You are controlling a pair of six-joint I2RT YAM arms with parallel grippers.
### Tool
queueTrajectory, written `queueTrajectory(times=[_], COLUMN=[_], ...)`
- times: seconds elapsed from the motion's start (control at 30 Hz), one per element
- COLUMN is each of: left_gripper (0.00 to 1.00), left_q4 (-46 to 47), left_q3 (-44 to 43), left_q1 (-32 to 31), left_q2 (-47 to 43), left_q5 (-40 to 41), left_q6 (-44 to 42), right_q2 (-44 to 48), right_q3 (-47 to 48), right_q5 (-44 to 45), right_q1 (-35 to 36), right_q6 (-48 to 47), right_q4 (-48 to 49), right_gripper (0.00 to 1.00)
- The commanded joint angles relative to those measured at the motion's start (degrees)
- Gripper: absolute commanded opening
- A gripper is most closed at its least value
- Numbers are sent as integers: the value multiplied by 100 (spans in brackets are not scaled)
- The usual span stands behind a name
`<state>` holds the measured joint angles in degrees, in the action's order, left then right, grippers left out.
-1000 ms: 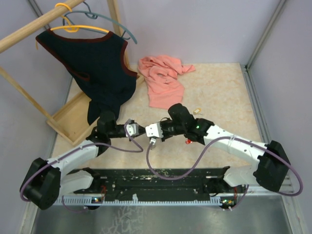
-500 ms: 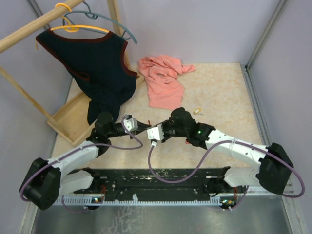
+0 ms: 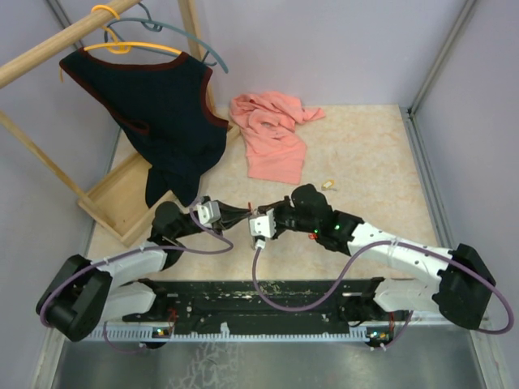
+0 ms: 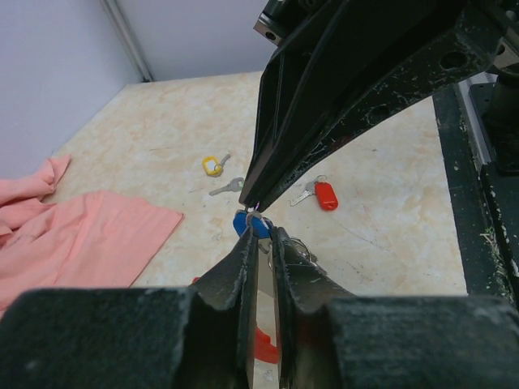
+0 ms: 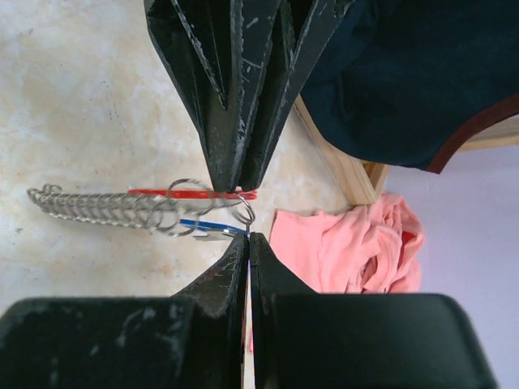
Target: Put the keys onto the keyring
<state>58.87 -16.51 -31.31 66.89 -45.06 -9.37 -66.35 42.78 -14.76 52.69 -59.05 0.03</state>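
Note:
My left gripper (image 4: 259,237) is starting to open on the keyring, held edge-on: its grey metal side sits between the fingers and its red side (image 4: 265,344) shows below. In the right wrist view the keyring (image 5: 190,193) is a red line under the left fingertips (image 5: 235,174). My right gripper (image 5: 247,238) is shut on the blue key (image 5: 207,224), tip to tip with the left one. The blue key head (image 4: 250,223) touches both tips. In the top view the left gripper (image 3: 240,212) and the right gripper (image 3: 250,217) meet. A red key (image 4: 324,194), a pale yellow key (image 4: 212,166) and a bare silver key (image 4: 225,188) lie on the table.
A wire coil with small rings (image 5: 89,207) hangs by the keyring. A pink cloth (image 3: 272,134) lies at the back. A dark vest (image 3: 158,113) hangs on a wooden rack (image 3: 113,203) at the left. The pale yellow key (image 3: 328,185) lies right of the grippers.
Both grippers stayed tip to tip. The left gripper turned a little and the right gripper turned too.

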Motion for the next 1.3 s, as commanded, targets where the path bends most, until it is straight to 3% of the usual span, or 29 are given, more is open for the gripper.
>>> queueTrajectory(times=[0.0, 0.27, 0.6, 1.0, 1.17, 1.27], left_gripper=[20, 37, 39, 28, 19, 4], left_q4=[114, -1093, -1584, -1856, -1993, -2003], left_q3=[-79, -486, -874, -1147, -1271, -1282], left_q1=[2, -7, -8, -15, -15, -17], left_q2=[-25, -206, 182, 491, 627, 633], left_q5=[-162, -150, -368, -671, -632, -531], left_q6=[16, -388, -600, -716, -741, -704], right_q2=[227, 146, 156, 102, 136, 153], right_q3=[175, 424, 428, 468, 459, 435], right_q5=[85, 19, -46, -83, -64, -62], right_q1=[-30, -26, -4, 5, 14, 14], right_q6=[-160, -278, -310, -336, -336, -331], right_q4=[177, -133, -158, -141, -161, -170], right_gripper=[0, 0, 0, 0, 0, 0])
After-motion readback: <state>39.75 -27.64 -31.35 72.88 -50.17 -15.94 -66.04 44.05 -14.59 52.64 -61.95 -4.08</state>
